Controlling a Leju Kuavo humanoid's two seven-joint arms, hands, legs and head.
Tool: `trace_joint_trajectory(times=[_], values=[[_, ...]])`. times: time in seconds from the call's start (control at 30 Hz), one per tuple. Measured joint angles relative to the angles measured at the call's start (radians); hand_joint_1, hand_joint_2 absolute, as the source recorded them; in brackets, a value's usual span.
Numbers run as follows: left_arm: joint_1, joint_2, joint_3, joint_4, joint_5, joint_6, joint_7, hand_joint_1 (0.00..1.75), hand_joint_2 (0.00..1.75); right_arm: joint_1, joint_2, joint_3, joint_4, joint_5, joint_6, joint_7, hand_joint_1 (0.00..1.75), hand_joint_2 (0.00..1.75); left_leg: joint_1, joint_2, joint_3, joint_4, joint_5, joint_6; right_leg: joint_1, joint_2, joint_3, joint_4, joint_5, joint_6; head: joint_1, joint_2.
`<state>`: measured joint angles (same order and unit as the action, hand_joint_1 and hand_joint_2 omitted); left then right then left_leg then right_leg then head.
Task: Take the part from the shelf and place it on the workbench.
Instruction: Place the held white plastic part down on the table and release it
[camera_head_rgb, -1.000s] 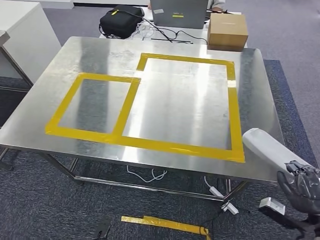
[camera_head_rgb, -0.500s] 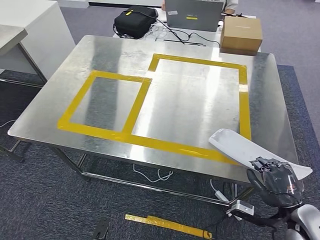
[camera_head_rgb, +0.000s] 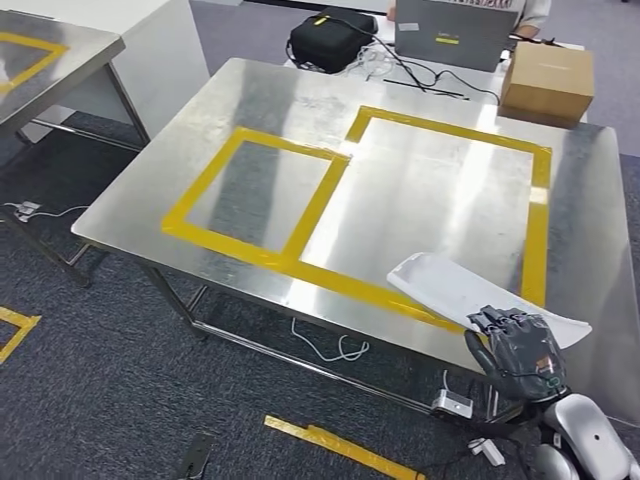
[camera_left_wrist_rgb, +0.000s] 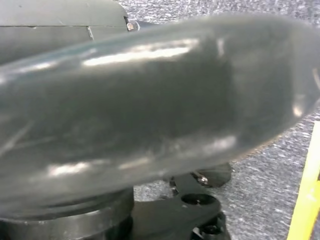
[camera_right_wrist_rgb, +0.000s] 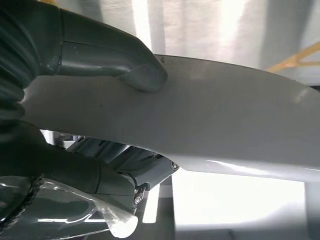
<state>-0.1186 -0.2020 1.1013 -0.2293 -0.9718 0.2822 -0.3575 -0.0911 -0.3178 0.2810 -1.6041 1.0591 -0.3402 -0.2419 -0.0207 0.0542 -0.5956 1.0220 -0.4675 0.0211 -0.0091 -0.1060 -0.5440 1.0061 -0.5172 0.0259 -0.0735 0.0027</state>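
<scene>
My right hand (camera_head_rgb: 521, 352) pinched the white part (camera_head_rgb: 453, 290) flat above the workbench (camera_head_rgb: 226, 110) edge, ready for setting down inside the tape.

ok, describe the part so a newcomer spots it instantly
Start at the steel workbench with yellow tape rectangles. At its near right edge, the right hand holds the part: a flat, pale grey, elongated panel, the one loose item over the bench top.
</scene>
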Motion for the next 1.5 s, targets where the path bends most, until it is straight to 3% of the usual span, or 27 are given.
trace_joint_trajectory(times=[0.03, 0.1, 0.2, 0.27, 0.3, 0.33, 0.4, 0.43, 0.5, 0.57, 0.63, 0.7, 0.77, 0.8, 0.87, 0.93, 1.0, 1.07, 1.13, 1.2, 1.23, 1.27, 1.3, 1.33, 1.4, 1.43, 1.5], values=[[0.002, 0.001, 0.0, 0.0, 0.0, 0.0, 0.001, 0.0, 0.0, -0.002, 0.0, 0.003, 0.003, 0.009, -0.002, 0.004, 1.75, 1.75, 0.001, -0.01, -0.001, -0.002, 0.002, 0.005, 0.0, -0.01, 0.003, -0.003, -0.001, 0.005, 0.0, 0.0], [0.006, 0.003, 0.0, 0.0, -0.001, 0.0, 0.002, 0.0, 0.0, -0.007, 0.001, 0.009, 0.008, 0.023, -0.006, 0.009, 1.75, 1.75, 0.006, -0.03, 0.002, -0.013, 0.009, 0.015, -0.003, 0.014, -0.004, 0.013, -0.018, 0.015, 0.003, 0.0], [0.004, 0.003, 0.001, 0.0, -0.004, 0.0, 0.005, 0.0, 0.0, -0.01, 0.002, 0.015, 0.019, 0.031, -0.012, 0.013, 1.75, 1.75, 0.012, -0.062, 0.004, -0.019, 0.015, 0.025, -0.008, 0.092, -0.087, 0.177, -0.1, 0.024, 0.009, 0.0], [0.005, 0.003, 0.002, 0.0, -0.005, 0.0, 0.009, 0.0, 0.0, -0.009, 0.002, 0.02, 0.028, 0.034, -0.012, 0.018, 1.75, 1.75, 0.012, -0.086, 0.004, -0.018, 0.015, 0.025, -0.008, 0.103, -0.14, 0.273, -0.123, 0.027, 0.009, 0.0], [0.005, 0.003, 0.002, 0.0, -0.006, 0.0, 0.012, 0.0, 0.0, -0.009, 0.002, 0.022, 0.032, 0.035, -0.012, 0.021, 1.75, 1.75, 0.012, -0.1, 0.005, -0.018, 0.015, 0.025, -0.009, 0.104, -0.142, 0.268, -0.105, 0.028, 0.009, 0.0], [0.006, 0.004, 0.002, 0.0, -0.006, 0.0, 0.013, 0.0, 0.0, -0.009, 0.002, 0.024, 0.034, 0.036, -0.013, 0.023, 1.75, 1.75, 0.013, -0.113, 0.006, -0.016, 0.014, 0.024, -0.01, 0.107, -0.124, 0.223, -0.069, 0.028, 0.009, 0.0], [0.005, 0.004, 0.002, 0.0, -0.006, 0.0, 0.015, 0.0, 0.0, -0.011, 0.002, 0.027, 0.037, 0.037, -0.013, 0.024, 1.75, 1.75, 0.014, -0.139, 0.005, -0.009, 0.011, 0.018, -0.017, 0.144, -0.063, 0.088, -0.004, 0.029, 0.009, 0.0], [0.004, 0.004, 0.002, 0.0, -0.006, 0.0, 0.015, 0.0, 0.0, -0.011, 0.002, 0.029, 0.039, 0.037, -0.013, 0.024, 1.75, 1.75, 0.014, -0.15, 0.0, -0.004, 0.01, 0.013, -0.02, 0.167, -0.038, 0.04, 0.01, 0.027, 0.009, 0.0], [0.004, 0.004, 0.002, 0.0, -0.006, 0.0, 0.015, 0.0, 0.0, -0.011, 0.002, 0.031, 0.043, 0.038, -0.014, 0.023, 1.75, 1.75, 0.017, -0.172, -0.013, 0.003, 0.012, 0.001, -0.02, 0.191, -0.022, 0.013, 0.005, 0.021, 0.009, 0.0], [0.007, 0.005, 0.003, 0.0, -0.008, 0.0, 0.015, 0.0, 0.0, -0.012, 0.003, 0.033, 0.045, 0.04, -0.015, 0.023, 1.75, 1.75, 0.019, -0.181, -0.019, 0.006, 0.013, -0.01, -0.021, 0.169, -0.018, 0.011, 0.006, 0.009, 0.008, 0.0], [0.007, 0.006, 0.003, 0.0, -0.009, -0.001, 0.015, 0.0, 0.0, -0.016, 0.004, 0.035, 0.047, 0.049, -0.016, 0.028, 1.75, 1.75, 0.017, -0.136, -0.04, 0.048, -0.012, -0.021, -0.022, 0.143, -0.012, 0.007, 0.006, -0.006, 0.002, 0.0], [0.003, 0.005, 0.003, 0.0, -0.012, -0.002, 0.015, 0.0, 0.0, -0.016, 0.004, 0.034, 0.051, 0.066, -0.019, 0.039, 1.75, 1.75, 0.02, -0.08, -0.096, 0.165, -0.069, -0.031, -0.018, 0.113, -0.007, 0.005, 0.002, -0.016, -0.003, 0.0], [0.001, 0.004, 0.003, 0.0, -0.02, -0.004, 0.015, 0.0, 0.0, -0.004, 0.0, 0.028, 0.054, 0.083, -0.029, 0.054, 1.75, 1.75, 0.024, -0.064, -0.149, 0.273, -0.105, -0.035, -0.015, 0.083, -0.003, 0.006, -0.003, -0.019, -0.004, 0.0], [0.002, 0.003, 0.002, 0.0, -0.025, -0.004, 0.015, 0.0, 0.0, 0.009, -0.005, 0.02, 0.052, 0.088, -0.039, 0.058, 1.75, 1.75, 0.024, -0.062, -0.152, 0.281, -0.097, -0.035, -0.014, 0.07, 0.0, 0.006, -0.006, -0.019, -0.004, 0.0], [0.004, 0.001, 0.0, 0.0, -0.034, -0.001, 0.015, 0.0, 0.0, 0.05, -0.018, -0.002, 0.038, 0.092, -0.063, 0.062, 1.75, 1.75, 0.023, -0.051, -0.104, 0.189, -0.036, -0.028, -0.012, 0.043, 0.01, 0.006, -0.014, -0.016, -0.004, 0.0], [0.002, -0.002, -0.006, 0.0, -0.044, 0.006, 0.017, 0.0, 0.0, 0.106, -0.036, -0.037, 0.011, 0.093, -0.09, 0.061, 1.75, 1.75, 0.013, -0.018, -0.04, 0.066, 0.006, -0.014, -0.008, 0.017, 0.019, 0.006, -0.024, -0.008, -0.003, 0.0], [-0.001, -0.006, -0.012, 0.0, -0.052, 0.012, 0.02, 0.0, 0.0, 0.167, -0.052, -0.078, -0.021, 0.093, -0.113, 0.058, 1.75, 1.75, 0.003, -0.002, -0.017, 0.018, 0.005, -0.004, -0.004, -0.006, 0.024, 0.004, -0.03, 0.003, -0.002, 0.0], [0.001, -0.01, -0.015, 0.0, -0.057, 0.017, 0.023, 0.0, 0.0, 0.217, -0.065, -0.113, -0.051, 0.098, -0.123, 0.055, 1.75, 1.75, 0.004, -0.019, -0.015, 0.008, 0.005, 0.004, -0.004, -0.019, 0.03, 0.0, -0.036, 0.013, -0.002, 0.0], [0.0, -0.014, -0.017, 0.0, -0.058, 0.018, 0.025, 0.0, 0.0, 0.243, -0.073, -0.135, -0.072, 0.109, -0.126, 0.053, 1.75, 1.75, 0.009, -0.036, -0.003, -0.006, 0.008, 0.013, -0.007, 0.017, 0.022, 0.024, -0.06, 0.02, 0.001, 0.0], [-0.006, -0.018, -0.018, 0.0, -0.054, 0.016, 0.027, 0.0, 0.0, 0.242, -0.075, -0.145, -0.074, 0.123, -0.11, 0.043, 1.75, 1.75, 0.012, -0.053, 0.002, -0.012, 0.01, 0.019, -0.009, 0.076, -0.034, 0.135, -0.114, 0.023, 0.005, 0.0], [-0.009, -0.019, -0.018, 0.0, -0.05, 0.014, 0.027, 0.0, 0.0, 0.23, -0.074, -0.145, -0.065, 0.129, -0.096, 0.037, 1.75, 1.75, 0.012, -0.062, 0.002, -0.012, 0.009, 0.02, -0.009, 0.092, -0.073, 0.204, -0.139, 0.024, 0.006, 0.0], [-0.01, -0.02, -0.018, 0.0, -0.047, 0.012, 0.029, 0.0, 0.0, 0.214, -0.072, -0.143, -0.052, 0.134, -0.08, 0.032, 1.75, 1.75, 0.012, -0.072, 0.002, -0.012, 0.009, 0.021, -0.009, 0.1, -0.106, 0.259, -0.15, 0.025, 0.006, 0.0], [-0.011, -0.02, -0.018, 0.0, -0.044, 0.01, 0.03, 0.0, 0.0, 0.197, -0.07, -0.139, -0.038, 0.137, -0.069, 0.029, 1.75, 1.75, 0.011, -0.083, 0.003, -0.011, 0.009, 0.021, -0.01, 0.102, -0.123, 0.278, -0.14, 0.026, 0.006, 0.0], [-0.012, -0.02, -0.018, 0.0, -0.042, 0.009, 0.031, 0.0, 0.0, 0.181, -0.068, -0.135, -0.024, 0.138, -0.063, 0.027, 1.75, 1.75, 0.012, -0.095, 0.005, -0.01, 0.009, 0.021, -0.011, 0.104, -0.12, 0.255, -0.11, 0.027, 0.006, 0.0], [-0.013, -0.02, -0.018, 0.0, -0.04, 0.008, 0.033, 0.0, 0.0, 0.159, -0.065, -0.129, -0.005, 0.139, -0.06, 0.026, 1.75, 1.75, 0.014, -0.124, 0.007, -0.005, 0.006, 0.016, -0.018, 0.132, -0.07, 0.133, -0.033, 0.03, 0.006, 0.0], [-0.014, -0.02, -0.018, 0.0, -0.04, 0.008, 0.033, 0.0, 0.0, 0.152, -0.064, -0.126, 0.002, 0.139, -0.06, 0.026, 1.75, 1.75, 0.014, -0.139, 0.004, 0.001, 0.004, 0.012, -0.022, 0.154, -0.043, 0.072, -0.011, 0.03, 0.007, 0.0], [-0.016, -0.02, -0.018, 0.0, -0.04, 0.008, 0.033, 0.0, 0.0, 0.143, -0.063, -0.121, 0.014, 0.14, -0.06, 0.027, 1.75, 1.75, 0.015, -0.166, -0.007, 0.008, 0.007, 0.001, -0.025, 0.182, -0.016, 0.023, -0.01, 0.025, 0.008, 0.0]])
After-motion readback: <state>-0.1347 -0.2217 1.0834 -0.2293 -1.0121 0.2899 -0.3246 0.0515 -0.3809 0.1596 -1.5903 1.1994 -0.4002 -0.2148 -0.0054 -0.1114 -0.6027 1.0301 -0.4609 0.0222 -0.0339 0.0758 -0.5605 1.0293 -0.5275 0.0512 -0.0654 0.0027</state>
